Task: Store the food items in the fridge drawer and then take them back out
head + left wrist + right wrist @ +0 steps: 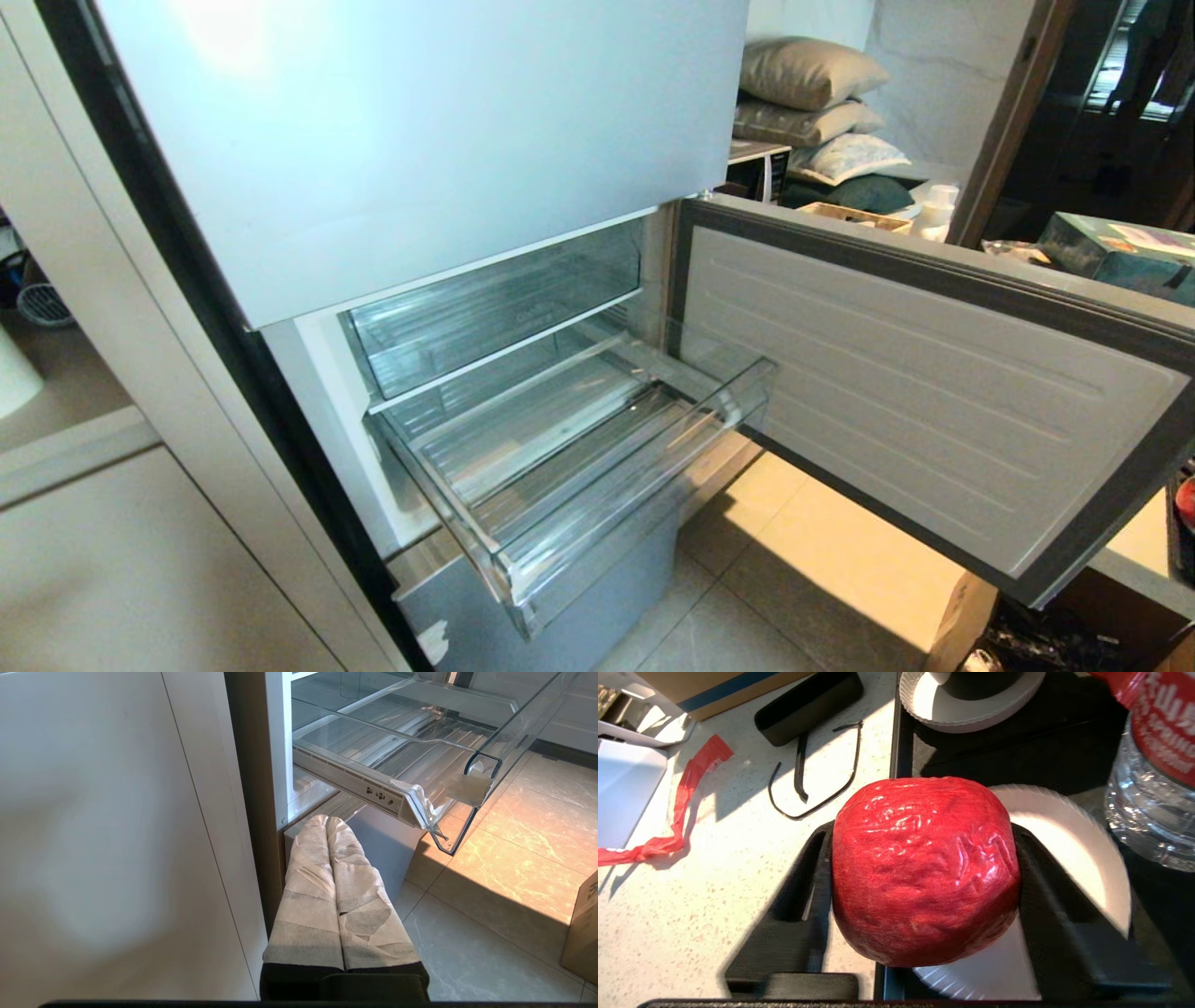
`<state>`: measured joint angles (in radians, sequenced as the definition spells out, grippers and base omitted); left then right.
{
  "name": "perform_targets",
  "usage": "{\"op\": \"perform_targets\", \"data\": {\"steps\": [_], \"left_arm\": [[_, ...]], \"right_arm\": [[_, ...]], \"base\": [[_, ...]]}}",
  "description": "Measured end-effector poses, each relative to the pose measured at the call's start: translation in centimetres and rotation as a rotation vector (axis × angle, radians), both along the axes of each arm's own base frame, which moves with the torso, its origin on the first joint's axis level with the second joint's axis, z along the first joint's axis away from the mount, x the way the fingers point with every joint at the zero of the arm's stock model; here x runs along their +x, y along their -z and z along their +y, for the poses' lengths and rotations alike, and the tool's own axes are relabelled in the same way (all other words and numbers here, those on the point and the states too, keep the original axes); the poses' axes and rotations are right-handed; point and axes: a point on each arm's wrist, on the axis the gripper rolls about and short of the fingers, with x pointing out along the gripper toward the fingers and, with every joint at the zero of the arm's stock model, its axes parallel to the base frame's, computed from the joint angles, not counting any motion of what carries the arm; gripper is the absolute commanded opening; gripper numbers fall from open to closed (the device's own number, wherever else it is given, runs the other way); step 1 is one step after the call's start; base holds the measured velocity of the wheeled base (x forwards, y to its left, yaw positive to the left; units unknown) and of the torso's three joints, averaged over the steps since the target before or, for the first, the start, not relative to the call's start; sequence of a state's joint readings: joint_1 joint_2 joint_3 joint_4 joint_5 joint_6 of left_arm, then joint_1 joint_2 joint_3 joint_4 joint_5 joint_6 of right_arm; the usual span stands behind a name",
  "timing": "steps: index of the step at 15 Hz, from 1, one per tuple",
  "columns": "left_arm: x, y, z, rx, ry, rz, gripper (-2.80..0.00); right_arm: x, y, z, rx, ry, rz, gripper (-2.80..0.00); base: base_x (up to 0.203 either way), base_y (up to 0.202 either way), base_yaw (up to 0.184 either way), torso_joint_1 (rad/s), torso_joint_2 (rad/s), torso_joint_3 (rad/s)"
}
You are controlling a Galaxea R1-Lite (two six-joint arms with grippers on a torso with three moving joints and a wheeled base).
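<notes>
my right gripper (924, 877): fingers clamped on the red apple (924, 870), one black finger on each side; held above a counter edge, out of the head view
red apple: glossy, wrapped in crinkled clear film, off the surface, over a white paper plate (1083, 858)
white paper plate: bare where it shows, sits on a dark tray (1017, 751)
water bottle (1153, 765): beside the plate, red label with white writing, only part of it shows, can't read it
counter (691, 905): speckled white, red plastic strip (668, 812) and black loop strap lying on it
my left gripper (327, 823): cloth-wrapped fingers pressed together, nothing between them, parked low by the fridge base, under the drawer corner
fridge drawer (597, 485): clear plastic, pulled out, no food inside
upper clear bin (495, 308): pushed in, nothing inside
fridge door (924, 392): swung open to the right
</notes>
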<state>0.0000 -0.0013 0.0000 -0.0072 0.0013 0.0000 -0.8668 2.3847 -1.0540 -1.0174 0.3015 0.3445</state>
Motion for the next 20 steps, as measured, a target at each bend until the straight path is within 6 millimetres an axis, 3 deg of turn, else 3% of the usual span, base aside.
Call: {"op": "perform_targets", "data": {"steps": [11,20], "left_arm": [[0.0,0.0,0.0,0.0,0.0,0.0,-2.8],[0.0,0.0,0.0,0.0,0.0,0.0,-2.8]], "right_arm": [[-1.4,-2.0,1.1,0.019,0.017,0.021,0.0],[-3.1,-4.8,2.0,-0.013,0.036,-0.001,0.0]], "base": [[0.0,0.0,0.0,0.0,0.0,0.0],[0.0,0.0,0.0,0.0,0.0,0.0]]}}
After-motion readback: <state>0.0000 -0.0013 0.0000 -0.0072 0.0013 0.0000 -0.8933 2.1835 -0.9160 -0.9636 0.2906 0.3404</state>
